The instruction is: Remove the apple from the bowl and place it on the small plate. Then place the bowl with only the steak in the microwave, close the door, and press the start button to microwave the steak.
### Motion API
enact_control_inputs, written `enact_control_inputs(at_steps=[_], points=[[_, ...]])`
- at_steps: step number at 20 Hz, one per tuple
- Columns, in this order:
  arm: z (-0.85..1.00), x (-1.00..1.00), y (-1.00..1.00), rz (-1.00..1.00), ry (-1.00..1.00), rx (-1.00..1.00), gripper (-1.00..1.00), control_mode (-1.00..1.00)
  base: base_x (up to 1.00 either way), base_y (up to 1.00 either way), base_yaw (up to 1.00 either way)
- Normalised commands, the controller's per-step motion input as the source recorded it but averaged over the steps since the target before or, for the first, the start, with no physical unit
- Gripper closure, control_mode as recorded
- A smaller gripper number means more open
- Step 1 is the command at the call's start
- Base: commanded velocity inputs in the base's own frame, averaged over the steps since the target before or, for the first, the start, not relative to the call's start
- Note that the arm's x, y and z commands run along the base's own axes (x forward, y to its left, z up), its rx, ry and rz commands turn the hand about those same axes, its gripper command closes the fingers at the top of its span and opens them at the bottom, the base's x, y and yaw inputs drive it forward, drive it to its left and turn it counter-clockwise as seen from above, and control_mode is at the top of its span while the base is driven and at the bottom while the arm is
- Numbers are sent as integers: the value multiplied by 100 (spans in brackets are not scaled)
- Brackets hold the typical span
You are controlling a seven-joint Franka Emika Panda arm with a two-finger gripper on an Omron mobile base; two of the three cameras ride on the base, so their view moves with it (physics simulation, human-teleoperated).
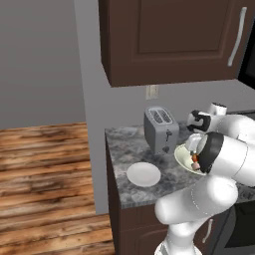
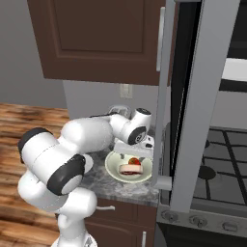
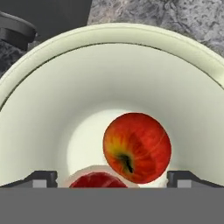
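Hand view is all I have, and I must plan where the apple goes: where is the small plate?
Observer: The small plate lies on the counter, in front of the toaster and left of the bowl in the left base view.
Operator: Does it touch the bowl?
Observer: No, a strip of counter shows between them.
Operator: And the microwave door?
Observer: The door stands open, close beside the bowl on its right in the right base view.
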Motion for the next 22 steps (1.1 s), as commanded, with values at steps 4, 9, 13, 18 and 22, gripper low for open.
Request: enact_control_inputs(at_steps=[4,9,13,18,22], points=[[-21,21,0,0,3,0,-100,-100,0,0,0],[-6,27,0,0,11,0,-100,-100,0,0,0],[-3,25,0,0,12,0,-100,-100,0,0,0],[-23,-18,0,0,4,0,-100,-100,0,0,0],[-31,-48,1,0,0,0,-100,-100,0,0,0]])
